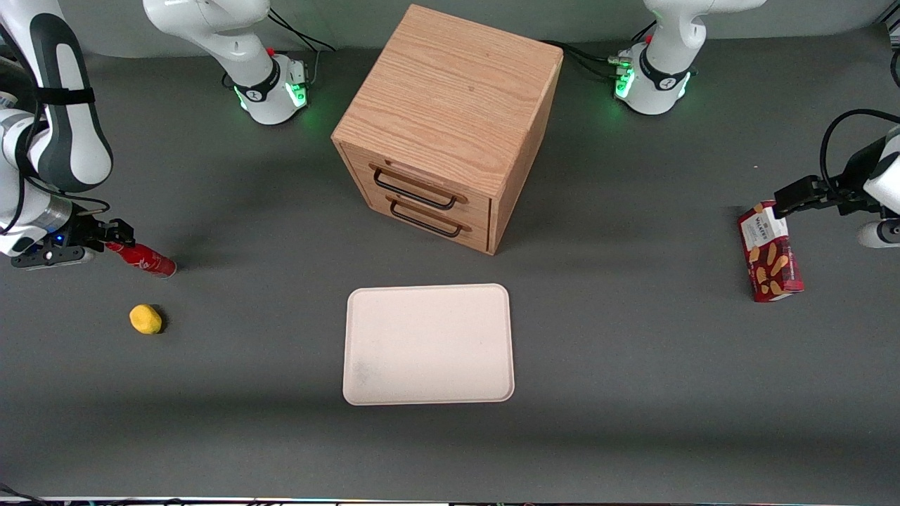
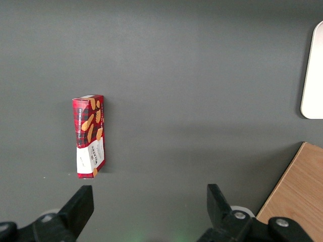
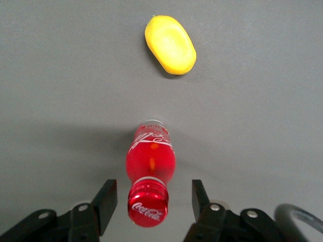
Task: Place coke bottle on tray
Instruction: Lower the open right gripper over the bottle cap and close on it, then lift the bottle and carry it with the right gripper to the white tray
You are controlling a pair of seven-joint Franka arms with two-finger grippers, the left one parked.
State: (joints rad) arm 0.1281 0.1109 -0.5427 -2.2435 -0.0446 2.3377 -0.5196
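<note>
Front view, counts: one slim red plastic coke bottle [image 1: 144, 258], one flat cream-white rectangular tray [image 1: 428, 344], one yellow rounded lump [image 1: 145, 319], one two-drawer oak cabinet [image 1: 450, 126], one red biscuit box [image 1: 770, 251].
Front view, bottle: toward the working arm's end, well apart from the tray.
Left wrist view, box: "WALKERS" legible.
Right wrist view, gripper [image 3: 150, 201]: fingers spread, straddling the cap, not touching.
Right wrist view, writing: "Coca-Cola" on cap.

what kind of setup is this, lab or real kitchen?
Likely a robot lab bench: grey table with staged props, the coke bottle between the open gripper fingers, empty tray, small wooden drawer cabinet.
</note>
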